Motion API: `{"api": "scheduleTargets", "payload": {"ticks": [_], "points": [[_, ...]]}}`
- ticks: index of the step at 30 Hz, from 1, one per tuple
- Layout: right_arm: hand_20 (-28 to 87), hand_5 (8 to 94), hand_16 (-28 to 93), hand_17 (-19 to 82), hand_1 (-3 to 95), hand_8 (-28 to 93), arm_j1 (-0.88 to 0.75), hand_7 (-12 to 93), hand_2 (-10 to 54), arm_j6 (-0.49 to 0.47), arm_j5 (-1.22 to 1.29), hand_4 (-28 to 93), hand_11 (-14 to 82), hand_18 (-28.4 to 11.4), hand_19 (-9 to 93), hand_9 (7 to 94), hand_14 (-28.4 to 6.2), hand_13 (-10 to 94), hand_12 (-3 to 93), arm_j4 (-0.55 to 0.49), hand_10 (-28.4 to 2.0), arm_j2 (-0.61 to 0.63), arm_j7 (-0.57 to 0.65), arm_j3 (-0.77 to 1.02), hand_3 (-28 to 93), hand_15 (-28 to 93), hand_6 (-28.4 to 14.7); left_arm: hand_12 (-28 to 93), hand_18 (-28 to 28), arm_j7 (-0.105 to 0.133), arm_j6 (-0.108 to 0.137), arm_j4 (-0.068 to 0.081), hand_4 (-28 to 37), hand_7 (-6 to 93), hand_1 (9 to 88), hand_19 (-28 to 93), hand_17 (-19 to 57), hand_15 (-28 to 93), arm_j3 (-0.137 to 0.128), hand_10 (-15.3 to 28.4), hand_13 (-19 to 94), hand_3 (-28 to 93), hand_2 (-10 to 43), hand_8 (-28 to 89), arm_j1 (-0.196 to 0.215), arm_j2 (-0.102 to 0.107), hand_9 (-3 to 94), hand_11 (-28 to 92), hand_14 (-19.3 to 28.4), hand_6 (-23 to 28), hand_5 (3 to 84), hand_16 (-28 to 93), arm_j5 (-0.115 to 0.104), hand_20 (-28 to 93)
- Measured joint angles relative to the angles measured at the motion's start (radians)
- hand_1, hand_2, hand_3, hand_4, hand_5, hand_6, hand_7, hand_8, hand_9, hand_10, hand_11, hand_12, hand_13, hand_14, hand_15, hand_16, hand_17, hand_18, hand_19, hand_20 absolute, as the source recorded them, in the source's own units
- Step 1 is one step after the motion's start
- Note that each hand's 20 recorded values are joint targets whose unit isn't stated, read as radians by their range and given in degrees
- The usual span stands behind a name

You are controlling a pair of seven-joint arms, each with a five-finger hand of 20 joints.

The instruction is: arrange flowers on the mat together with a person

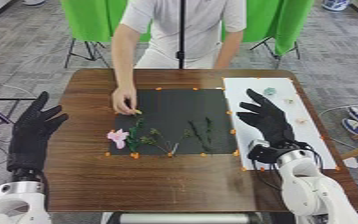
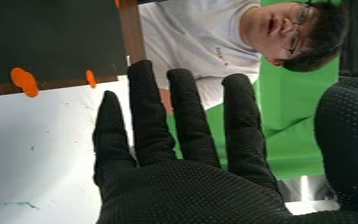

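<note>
In the head view, my right hand is over the white sheet with its fingers straight and nothing in them; the right wrist view has the same hand open. My left hand stands open beyond the table's left edge. On the black mat lie a pink flower at the lower left, green stems beside it, and more thin sprigs to the right. A person's hand touches a small yellow-tipped flower at the mat's left part.
On the white sheet at the right lie a bluish flower and small pale flowers. Orange tape pieces mark the edges of mat and sheet. The brown table extends in front of the mat.
</note>
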Motion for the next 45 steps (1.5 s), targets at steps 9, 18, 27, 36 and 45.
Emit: {"api": "scheduleTargets", "payload": {"ticks": [9, 18, 27, 36, 45], "points": [[20, 35.1, 13, 1, 16.3, -13, 0.005, 17, 4.0, -0.003, -0.001, -28, 13.0, -18.5, 38, 40.0, -18.0, 29, 15.2, 0.001, -14.1, 0.001, 0.001, 0.000, 79, 38, 5.0, 10, 21.7, 0.005, 0.008, 0.000, -28.3, 7.7, 20.7, 44, -7.7, 48, 0.013, 16.6, 23, 79, 3.7, -8, 0.000, 0.007, 33.3, 22, 23.4, 3.4, 32.1, -7, -0.007, 16], [21, 35.2, 13, 1, 16.4, -13, 0.008, 17, 3.8, -0.005, -0.008, -28, 13.3, -18.8, 40, 40.2, -18.1, 30, 15.2, 0.001, -14.1, 0.001, 0.002, 0.001, 79, 39, 4.9, 10, 21.6, 0.019, 0.016, 0.000, -28.3, 7.7, 20.7, 44, -7.7, 48, 0.020, 16.6, 23, 79, 3.7, -8, 0.000, 0.032, 33.3, 22, 23.4, 3.4, 32.1, -7, -0.022, 16], [25, 39.7, 11, 16, 21.9, -14, 0.008, 20, 0.3, 0.049, -0.106, -27, 22.9, -25.4, 59, 45.9, -18.1, 43, 15.6, -0.008, -15.1, 0.032, -0.002, -0.004, 79, 57, 3.4, 10, 21.6, 0.027, 0.016, -0.001, -28.3, 7.8, 20.7, 44, -7.8, 48, 0.017, 16.6, 23, 79, 3.7, -8, 0.001, 0.031, 33.3, 22, 23.5, 3.4, 32.1, -7, -0.022, 16], [23, 41.2, 11, 23, 25.0, -14, 0.039, 21, -2.4, 0.371, -0.387, -25, 30.9, -24.8, 68, 48.1, -17.6, 47, 17.4, -0.034, -17.6, 0.198, 0.134, -0.015, 78, 67, 2.0, 10, 21.6, 0.040, 0.019, -0.007, -28.3, 7.8, 20.7, 44, -7.9, 48, 0.011, 16.6, 23, 79, 3.8, -8, 0.009, 0.041, 33.3, 22, 23.5, 3.4, 32.1, -7, -0.026, 16], [20, 43.5, 12, 25, 27.0, -14, 0.130, 22, -4.3, 0.361, -0.672, -23, 34.3, -24.2, 71, 49.5, -17.1, 49, 17.9, -0.007, -17.8, 0.349, 0.378, 0.007, 78, 70, 1.6, 11, 21.6, 0.052, 0.022, -0.009, -28.3, 7.8, 20.8, 44, -7.8, 48, 0.012, 16.6, 23, 79, 3.8, -8, 0.014, 0.050, 33.4, 22, 23.6, 3.5, 32.1, -7, -0.032, 16]]}}
